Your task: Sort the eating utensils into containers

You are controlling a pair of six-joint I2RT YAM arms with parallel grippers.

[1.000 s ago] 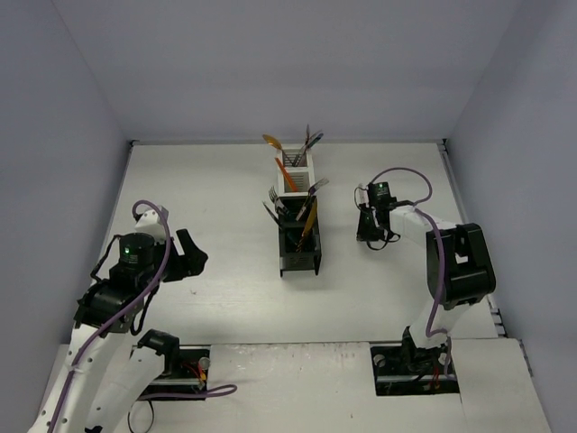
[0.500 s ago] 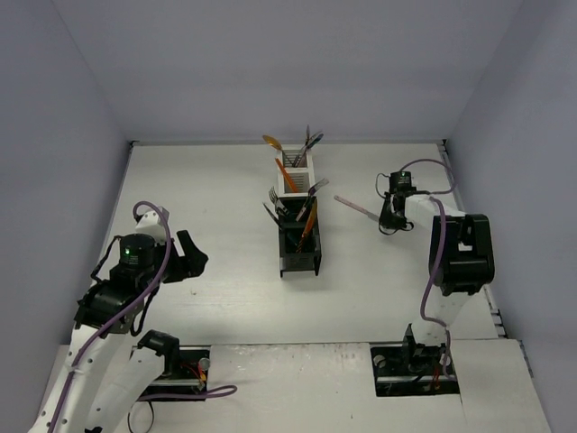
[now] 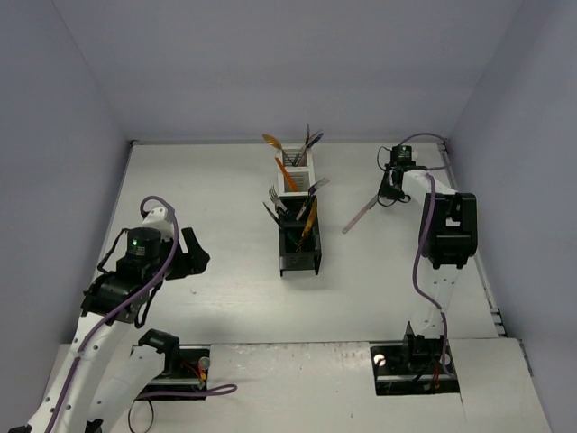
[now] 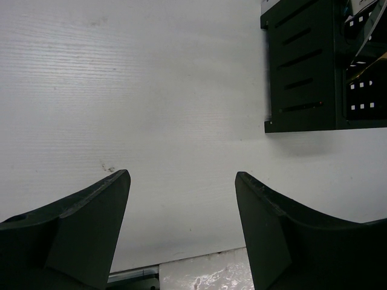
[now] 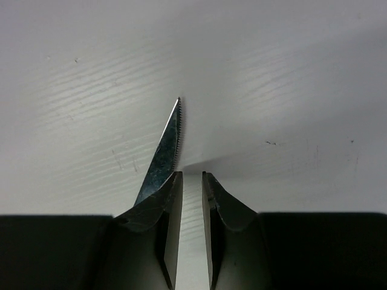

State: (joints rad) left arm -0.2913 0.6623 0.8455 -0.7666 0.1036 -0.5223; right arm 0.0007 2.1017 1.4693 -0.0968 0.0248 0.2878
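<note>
Three pale lilac walls (image 3: 270,72) enclose the white surface (image 3: 207,189), where the left tool (image 4: 181,175) gapes wide left of the containers (image 3: 298,257) and the right tool (image 5: 188,174), jaws barely parted, touches a knife (image 5: 163,154) at the far right, grip unclear.

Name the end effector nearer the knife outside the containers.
Right. The right end effector is at the knife's blade end, right of the containers. The left end effector hangs open far across the table, left of the containers.
</note>
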